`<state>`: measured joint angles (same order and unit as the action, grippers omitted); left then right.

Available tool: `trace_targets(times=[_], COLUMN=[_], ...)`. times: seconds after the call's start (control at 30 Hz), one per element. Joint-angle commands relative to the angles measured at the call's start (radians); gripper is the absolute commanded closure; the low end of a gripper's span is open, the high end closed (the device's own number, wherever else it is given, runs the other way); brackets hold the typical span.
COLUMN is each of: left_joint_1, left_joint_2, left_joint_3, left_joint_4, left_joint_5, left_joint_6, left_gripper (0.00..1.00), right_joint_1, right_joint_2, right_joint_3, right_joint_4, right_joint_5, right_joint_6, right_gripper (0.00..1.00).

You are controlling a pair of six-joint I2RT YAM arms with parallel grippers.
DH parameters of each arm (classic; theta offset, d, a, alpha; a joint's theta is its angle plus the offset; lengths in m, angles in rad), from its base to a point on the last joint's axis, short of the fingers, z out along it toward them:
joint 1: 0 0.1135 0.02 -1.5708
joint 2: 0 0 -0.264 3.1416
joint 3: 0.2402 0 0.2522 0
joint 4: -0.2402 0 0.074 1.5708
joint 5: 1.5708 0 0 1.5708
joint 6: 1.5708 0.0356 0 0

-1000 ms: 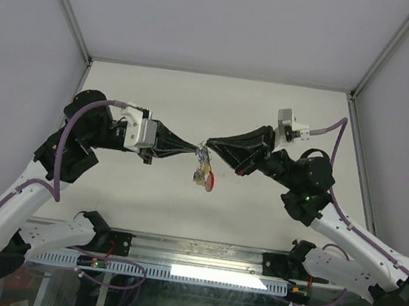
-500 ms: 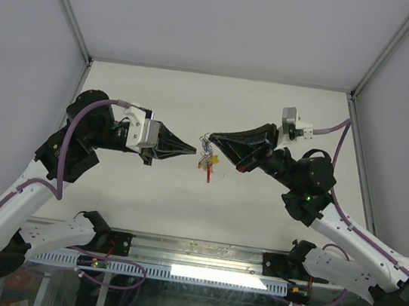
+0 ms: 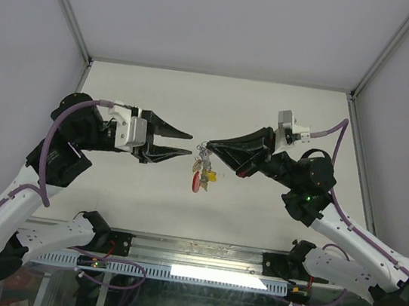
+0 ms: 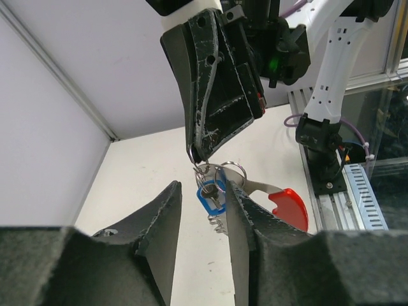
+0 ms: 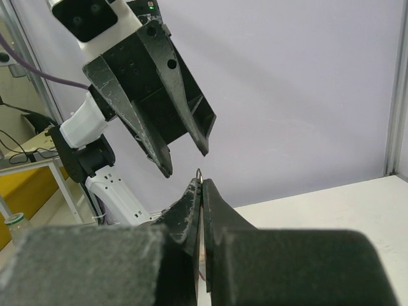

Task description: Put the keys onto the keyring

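Note:
The keyring [image 3: 203,151] is a thin silvery wire loop held above the table in the tips of my shut right gripper [image 3: 205,148]. Keys hang from it: a red-headed key [image 3: 196,182], a yellow one [image 3: 210,175] and a blue one [image 4: 211,198]. My left gripper [image 3: 191,143] is open and empty, its tips just left of the bunch. In the left wrist view, the left gripper [image 4: 203,183] frames the blue key and the ring [image 4: 233,171] without touching them. In the right wrist view, only a bit of wire [image 5: 199,173] sticks out of the shut right gripper [image 5: 201,183].
The pale table [image 3: 219,102] lies below both arms, bounded by white walls and metal frame posts [image 3: 65,4]. A cable rail [image 3: 195,273] runs along the near edge between the arm bases.
My left gripper opened. The keys still hang from my right gripper alone and have swung slightly.

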<state>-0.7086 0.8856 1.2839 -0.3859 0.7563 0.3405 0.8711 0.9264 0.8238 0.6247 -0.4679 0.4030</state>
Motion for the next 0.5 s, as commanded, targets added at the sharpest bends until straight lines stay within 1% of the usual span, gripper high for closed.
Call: trace_targets(times=[0.0,0.27,0.33,0.47], left_joint_1=[-0.012,-0.012,-0.012,-0.012], left_joint_2=[0.003,0.023,0.03,0.039], left_joint_3=[-0.004,-0.021,-0.023,-0.027], left_joint_4=[0.071,0.091,0.094,0.105], left_joint_5=[0.014,0.052,0.063,0.079], left_joint_6=[-0.034,-0.058,-0.061,-0.069], left_gripper=[0.65,0.62,0.64,0.72], right_joint_1=[0.008,0.015,0.016,0.017], right_joint_2=[-0.025,-0.017,-0.017,-0.015], right_joint_3=[0.04,0.038,0.039,0.038], right_joint_4=[0.082,0.09,0.091,0.09], right_joint_5=[-0.028,-0.024,-0.023,-0.019], right_joint_6=[0.002,0.001,0.0,-0.001], right_gripper=[1.0,1.0,1.0,1.0])
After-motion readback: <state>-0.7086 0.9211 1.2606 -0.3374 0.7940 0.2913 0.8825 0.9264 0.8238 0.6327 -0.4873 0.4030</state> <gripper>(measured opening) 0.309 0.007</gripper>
